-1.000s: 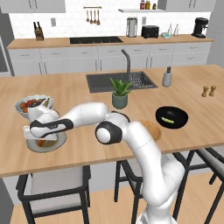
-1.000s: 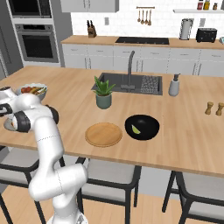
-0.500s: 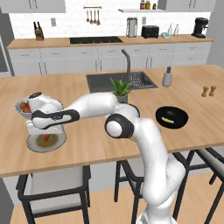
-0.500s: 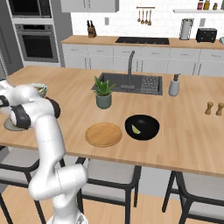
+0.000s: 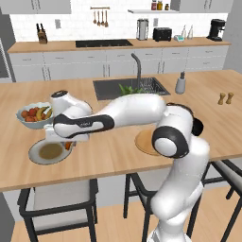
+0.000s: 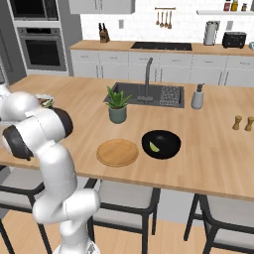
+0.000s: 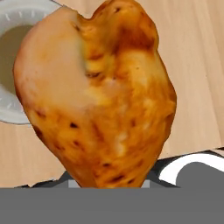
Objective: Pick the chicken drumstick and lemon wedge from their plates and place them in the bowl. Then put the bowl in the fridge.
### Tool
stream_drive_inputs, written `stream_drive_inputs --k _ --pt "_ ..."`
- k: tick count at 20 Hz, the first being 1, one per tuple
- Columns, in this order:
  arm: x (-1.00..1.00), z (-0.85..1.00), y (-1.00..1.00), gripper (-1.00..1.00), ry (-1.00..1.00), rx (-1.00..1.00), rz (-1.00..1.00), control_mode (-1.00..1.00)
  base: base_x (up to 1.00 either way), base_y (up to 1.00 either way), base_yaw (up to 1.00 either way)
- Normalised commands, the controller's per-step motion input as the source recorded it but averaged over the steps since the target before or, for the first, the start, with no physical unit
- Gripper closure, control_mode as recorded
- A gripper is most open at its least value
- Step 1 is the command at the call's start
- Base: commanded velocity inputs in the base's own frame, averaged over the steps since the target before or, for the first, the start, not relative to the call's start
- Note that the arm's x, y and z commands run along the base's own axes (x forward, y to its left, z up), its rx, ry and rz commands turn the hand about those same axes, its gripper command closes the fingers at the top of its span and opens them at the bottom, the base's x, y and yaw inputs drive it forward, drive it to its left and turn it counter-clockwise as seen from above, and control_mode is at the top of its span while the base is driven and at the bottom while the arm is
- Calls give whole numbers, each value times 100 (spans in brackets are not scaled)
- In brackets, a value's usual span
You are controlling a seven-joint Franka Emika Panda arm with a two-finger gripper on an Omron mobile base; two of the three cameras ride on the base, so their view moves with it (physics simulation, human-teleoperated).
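The claw holds the chicken drumstick between its narrowed jaws, meaty end pointing away from the hand, just above the right rim of the grey plate near the counter's front left edge.

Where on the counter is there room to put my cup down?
Bare wood lies between the wooden plate and the counter's near edge, and right of the black bowl toward the shakers. It's crowded by the fruit bowl and grey plate.

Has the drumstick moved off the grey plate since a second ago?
Yes. The drumstick is clamped in the gripper and lifted, at the grey plate's right edge.
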Motion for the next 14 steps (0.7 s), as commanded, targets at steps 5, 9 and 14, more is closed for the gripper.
stream_drive_inputs --k 5,9,14 --pt "-28 24 -100 100 3 9 0 -100 0 0 0" --pt "-8 8 -100 100 0 10 0 -100 0 0 0" --pt "0 13 -100 100 0 7 0 -100 0 0 0"
